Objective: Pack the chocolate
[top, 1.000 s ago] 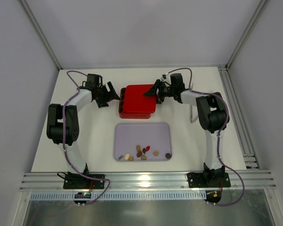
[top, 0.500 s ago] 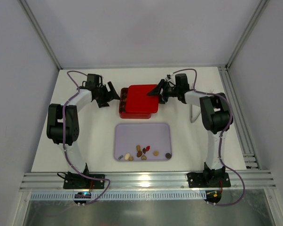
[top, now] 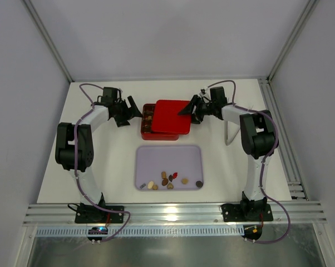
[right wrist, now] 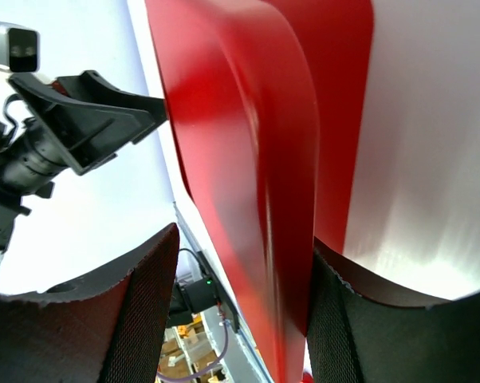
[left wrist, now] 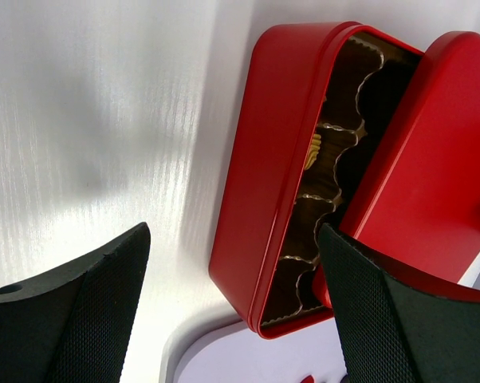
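The right tool (top: 188,109) pinches the edge of the red lid (top: 173,115) and has dragged it sideways, toward its own wrist, over the last second. A strip of scalloped compartments (left wrist: 336,136) now lies bare on the side of the box (left wrist: 256,159) facing the left tool (top: 133,113). That tool stands spread and holds nothing, its tips just beside the box wall; whether they touch I cannot tell. The chocolate (top: 170,179) sits in a loose cluster on the lilac tray (top: 156,156), well back from both tools toward the arm bases. By my reading packing has begun, with a piece already in the box, but cannot go on yet: the box is only partly uncovered, so the lid wants setting off onto the bench (top: 112,167) first
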You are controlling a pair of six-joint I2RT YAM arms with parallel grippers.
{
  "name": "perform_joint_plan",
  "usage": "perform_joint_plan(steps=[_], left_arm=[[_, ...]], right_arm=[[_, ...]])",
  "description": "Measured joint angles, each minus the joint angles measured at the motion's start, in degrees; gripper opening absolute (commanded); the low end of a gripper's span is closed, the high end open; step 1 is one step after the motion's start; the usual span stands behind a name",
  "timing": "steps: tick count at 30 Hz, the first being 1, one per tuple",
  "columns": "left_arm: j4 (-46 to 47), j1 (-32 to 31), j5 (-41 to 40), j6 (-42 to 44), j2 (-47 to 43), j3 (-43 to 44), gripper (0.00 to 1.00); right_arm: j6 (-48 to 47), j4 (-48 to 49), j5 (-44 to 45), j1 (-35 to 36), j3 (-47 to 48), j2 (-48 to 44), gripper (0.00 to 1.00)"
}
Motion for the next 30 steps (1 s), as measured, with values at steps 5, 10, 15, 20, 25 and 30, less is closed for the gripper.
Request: perform_joint_plan(steps=[5,10,15,20,25,30], left_arm=[[0.5,0.0,0.5,-0.3,0.0,0.0,0.84],[0.8,0.0,1.2,-0.9,0.1,0.0,0.84],[1.6,0.0,1.9,-1.4,0.7,0.0,0.86],[2.5,-0.1,2.9,-1.7,1.0,0.0,0.86],[4.2,-0.2,3.8,-2.8,1.1,0.0,0.86],[5.7,-0.5,4.4,-3.3,1.4,0.0,0.87]], right_arm=[[-2.9,-5.2,1.8,0.1,2.3,0.0,0.61],[-5.5,-9.9,3.7,0.7,5.7,0.1,0.61],[-7.5,-12.8,5.1,1.9,9.9,1.2,0.61],[-8.7,-15.2,6.5,3.0,11.9,3.3,0.61],[-9.6,-17.2,7.6,3.5,12.2,4.9,0.61],[-10.7,-19.8,9.4,4.2,13.2,5.4,0.61]])
